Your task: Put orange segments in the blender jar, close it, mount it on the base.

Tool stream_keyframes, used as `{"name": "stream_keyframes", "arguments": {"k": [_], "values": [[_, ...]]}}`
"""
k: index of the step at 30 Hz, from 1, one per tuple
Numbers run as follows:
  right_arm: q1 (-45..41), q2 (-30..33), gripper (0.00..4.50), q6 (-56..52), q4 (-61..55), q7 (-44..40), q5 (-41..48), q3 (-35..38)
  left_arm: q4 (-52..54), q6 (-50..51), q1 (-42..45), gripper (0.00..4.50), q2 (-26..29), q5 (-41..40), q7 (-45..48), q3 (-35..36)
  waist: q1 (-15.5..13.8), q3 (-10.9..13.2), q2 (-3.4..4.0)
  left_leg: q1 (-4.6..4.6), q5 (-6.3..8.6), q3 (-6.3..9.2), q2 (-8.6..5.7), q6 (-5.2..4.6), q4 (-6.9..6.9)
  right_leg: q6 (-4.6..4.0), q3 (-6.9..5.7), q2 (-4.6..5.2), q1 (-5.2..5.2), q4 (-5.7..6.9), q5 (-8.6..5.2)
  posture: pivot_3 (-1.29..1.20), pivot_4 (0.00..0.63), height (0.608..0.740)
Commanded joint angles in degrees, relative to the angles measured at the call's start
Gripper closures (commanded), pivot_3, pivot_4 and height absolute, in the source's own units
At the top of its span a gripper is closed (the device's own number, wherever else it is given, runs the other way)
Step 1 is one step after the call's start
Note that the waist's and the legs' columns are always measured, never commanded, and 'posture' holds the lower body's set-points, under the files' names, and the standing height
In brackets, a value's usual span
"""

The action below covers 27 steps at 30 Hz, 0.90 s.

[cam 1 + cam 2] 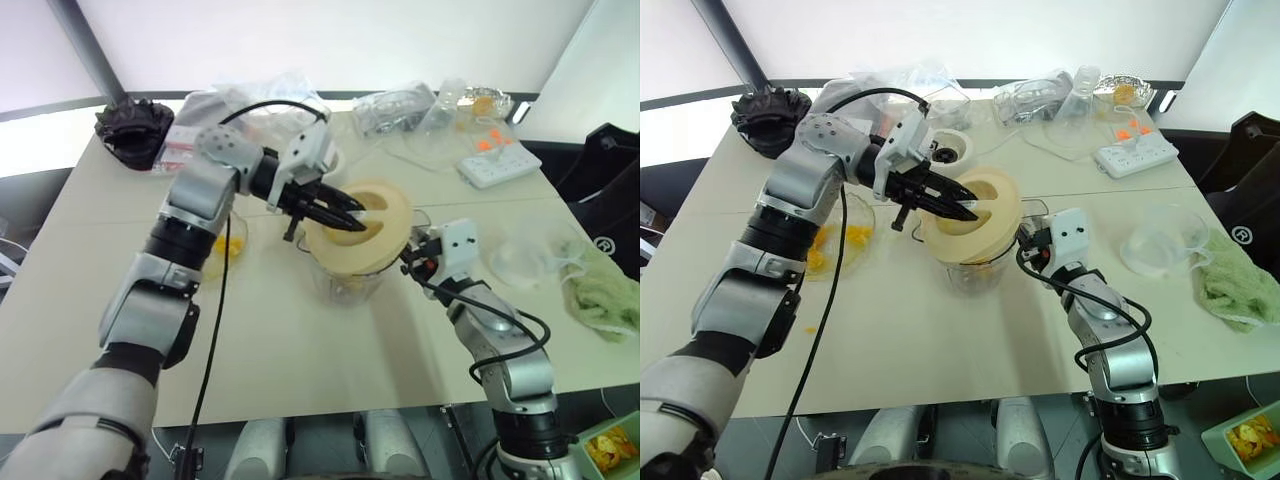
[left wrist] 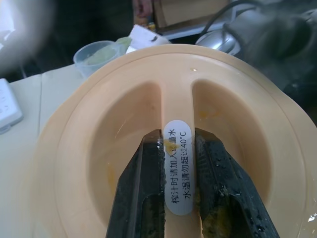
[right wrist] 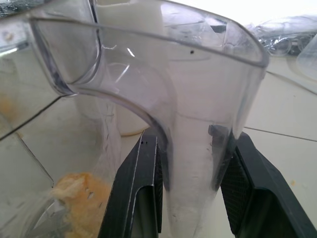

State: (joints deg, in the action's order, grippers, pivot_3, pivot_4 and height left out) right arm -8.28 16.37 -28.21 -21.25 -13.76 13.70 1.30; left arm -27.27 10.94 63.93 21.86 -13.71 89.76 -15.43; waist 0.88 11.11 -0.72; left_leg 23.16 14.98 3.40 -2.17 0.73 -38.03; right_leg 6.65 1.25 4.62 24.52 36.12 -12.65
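- The blender jar (image 1: 985, 262) stands near the middle of the table (image 1: 940, 350), upright, largely covered from above by the lid; orange segments (image 3: 79, 198) lie at its bottom, seen through the clear wall in the right wrist view
- The cream lid (image 1: 975, 228) sits tilted over the jar mouth, its far-right edge low against the rim and its near-left edge raised; judged not yet seated
- The left gripper (image 1: 958, 208) reaches in from the left and pinches the lid's central grip bar (image 2: 178, 163), one black finger (image 2: 143, 198) in each recess either side of the labelled bar
- The right gripper (image 3: 190, 183) holds the jar from the right, its two fingers pressed against the jar's handle (image 3: 198, 163), steadying it
- Step in hand, by judgement: closing the jar. To do it well, level the lid first so its skirt meets the rim all round, centre it over the mouth, then press straight down; the right hold should stay firm so the jar neither slides nor tips under the push
- Risk noted: a lid pressed while tilted may jam on one side or skid off the spout
- The base (image 1: 945, 148) stands farther back and slightly left, dark socket up, well apart from the jar
- A shallow glass bowl (image 1: 845, 238) with more orange pieces lies to the left under the left arm; a power strip (image 1: 1137, 152) lies far right
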Motion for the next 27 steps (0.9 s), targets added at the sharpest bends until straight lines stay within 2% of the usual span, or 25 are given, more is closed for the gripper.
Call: {"name": "stream_keyframes", "arguments": {"k": [1,6,11,16,24,27], "values": [[-0.36,-0.89,3.53,0.91,-4.35,-0.04,0.78,0.32,-4.4,-4.73,0.35,4.23,-1.74,3.87,-0.37,-2.79,-0.05,-0.02,-0.01,-0.01,0.0,-0.01,0.0,0.0,0.0,0.0,0.0,0.0,-0.01,0.0,0.0,0.0,0.15,0.74],[-0.15,-0.83,3.53,0.9,-4.46,0.09,0.68,0.77,-7.88,-7.55,0.79,4.23,-2.4,6.23,-0.08,-3.68,-0.14,-0.05,0.0,-0.07,0.0,-0.01,-0.01,0.0,-0.05,0.0,-0.01,0.0,-0.12,0.0,0.0,0.0,0.15,0.74],[-0.82,-0.62,3.53,0.98,-3.8,0.05,0.58,1.2,-6.67,-4.74,-0.68,4.23,-2.83,7.99,-0.87,-5.51,-0.2,-0.08,0.02,-0.22,0.0,0.0,-0.01,0.0,-0.06,0.0,0.0,0.01,-0.29,0.0,0.0,0.0,0.15,0.74],[-1.52,-0.46,3.53,1.04,-3.35,-0.16,0.43,1.21,-0.28,8.78,-1.47,4.23,-3.35,7.88,-1.88,-7.09,-0.18,-0.09,0.02,-0.34,0.0,0.02,-0.01,0.0,-0.06,0.01,0.0,0.02,-0.44,-0.01,-0.01,0.0,0.15,0.74],[-1.86,-0.49,3.53,1.07,-3.05,-0.36,0.41,1.62,11.61,22.86,-4.05,4.23,-0.22,11.68,-5.67,-12.59,-0.06,-0.09,0.02,-0.45,0.0,0.04,0.02,-0.01,-0.04,0.01,0.0,0.01,-0.5,-0.01,-0.01,0.0,0.15,0.74],[-1.81,-0.61,3.53,1.06,-3.17,-0.25,0.42,1.77,13.05,31.07,-3.36,4.23,-2.25,13.32,-13.93,-11.97,-0.16,-0.09,0.02,-0.76,0.01,0.05,0.02,-0.01,-0.02,0.01,0.0,0.01,-0.84,-0.05,-0.03,0.0,0.15,0.74]]}}
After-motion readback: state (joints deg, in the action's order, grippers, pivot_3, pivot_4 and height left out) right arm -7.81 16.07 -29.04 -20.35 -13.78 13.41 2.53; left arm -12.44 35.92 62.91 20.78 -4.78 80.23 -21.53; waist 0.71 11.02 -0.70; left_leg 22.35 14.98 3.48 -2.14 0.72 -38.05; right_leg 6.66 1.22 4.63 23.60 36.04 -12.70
